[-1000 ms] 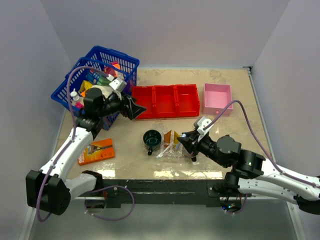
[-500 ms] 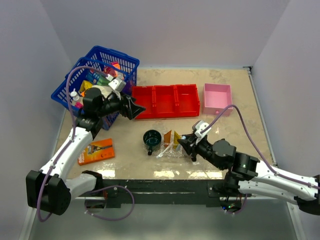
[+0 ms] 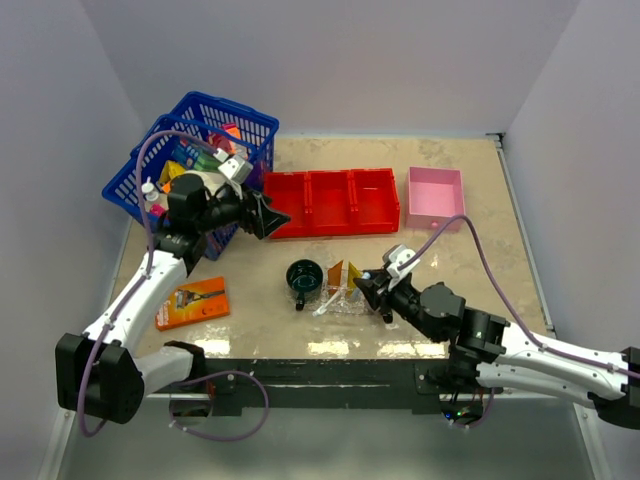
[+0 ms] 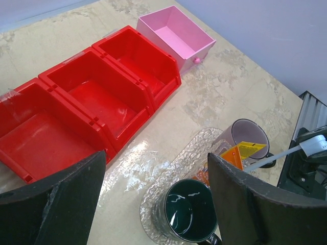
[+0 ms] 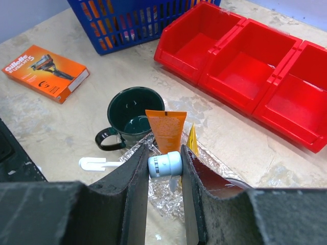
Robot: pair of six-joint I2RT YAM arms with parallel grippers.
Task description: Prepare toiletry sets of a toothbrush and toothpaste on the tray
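The clear bumpy tray (image 4: 186, 155) (image 5: 168, 199) (image 3: 345, 303) lies in front of the red bin. An orange tube (image 5: 166, 130) (image 4: 232, 158) (image 3: 335, 273) and a yellow-orange tube (image 5: 192, 145) (image 4: 250, 149) stand tilted over the tray. My right gripper (image 5: 164, 153) (image 3: 366, 282) hangs well above the tray, shut on the pale round end of a white toothbrush (image 5: 165, 164) (image 4: 273, 158). Another white toothbrush (image 5: 97, 164) (image 3: 325, 306) lies at the tray's near left edge. My left gripper (image 4: 156, 168) (image 3: 268, 217) is open and empty, up by the red bin's left end.
A dark green mug (image 3: 303, 279) (image 4: 191, 217) stands on the tray's left end, a grey cup (image 4: 250, 137) at its other end. The red three-compartment bin (image 3: 330, 200), pink box (image 3: 436, 197), blue basket (image 3: 200, 150) and orange razor pack (image 3: 193, 302) surround the work area.
The right arm has moved down a little, its gripper still over the tray with the toothbrush. The left arm has not moved.
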